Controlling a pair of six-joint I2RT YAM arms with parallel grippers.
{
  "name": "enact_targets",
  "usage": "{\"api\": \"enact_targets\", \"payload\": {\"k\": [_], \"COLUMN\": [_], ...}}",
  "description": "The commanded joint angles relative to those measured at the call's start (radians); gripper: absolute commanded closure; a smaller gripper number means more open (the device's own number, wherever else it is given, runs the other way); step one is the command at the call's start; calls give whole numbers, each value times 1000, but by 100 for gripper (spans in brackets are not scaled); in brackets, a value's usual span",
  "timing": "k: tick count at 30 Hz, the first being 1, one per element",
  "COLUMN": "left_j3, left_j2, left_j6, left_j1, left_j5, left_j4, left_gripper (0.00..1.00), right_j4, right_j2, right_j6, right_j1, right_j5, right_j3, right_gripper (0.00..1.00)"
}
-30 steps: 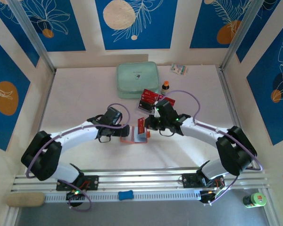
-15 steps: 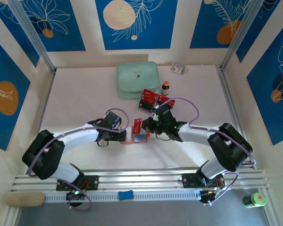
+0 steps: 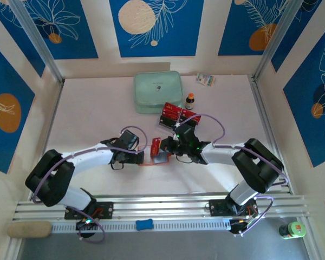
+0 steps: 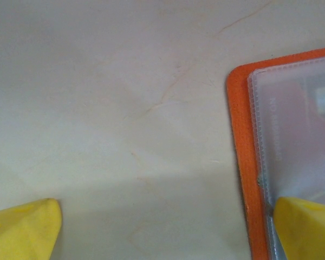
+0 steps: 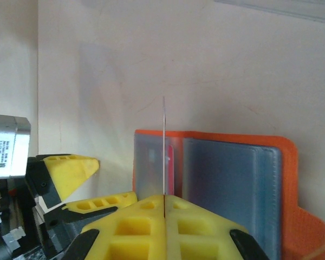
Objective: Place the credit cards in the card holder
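The orange card holder (image 3: 159, 159) lies open on the table, its greyish pockets (image 5: 233, 176) facing up. My right gripper (image 5: 164, 199) is shut on a red credit card (image 3: 156, 144), seen edge-on (image 5: 164, 146) and held upright just over the holder's left pocket. My left gripper (image 3: 143, 157) is open at the holder's left edge (image 4: 239, 141). One of its yellow fingertips (image 4: 306, 227) rests on the clear pocket and the other on bare table. More red and black credit cards (image 3: 173, 114) lie in a pile behind.
A mint-green zipped pouch (image 3: 158, 92) lies at the back, with a small brown bottle (image 3: 190, 100) to its right and a small packet (image 3: 206, 79) near the back wall. The left gripper's fingers (image 5: 65, 170) sit close to the right gripper's left side.
My right gripper has moved left and lower with the red card, closing in on the holder. The left gripper slid slightly towards the holder's edge, then held still.
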Motion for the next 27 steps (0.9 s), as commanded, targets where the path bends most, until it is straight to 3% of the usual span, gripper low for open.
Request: {"api": "enact_targets", "payload": {"k": [1, 27], "left_j3": [-17, -20], "left_j2": [-4, -4], "left_j6": [0, 0], "left_j1": [7, 8], "left_j5": [-17, -15], "left_j4": [-10, -3], "left_gripper": [0, 0], "right_j4": [27, 32], "right_j2": [18, 61], "right_j6": [3, 6], "right_j1": [6, 22], "right_j5": [22, -10], "right_j3": [-13, -23], "right_gripper": [100, 100]}}
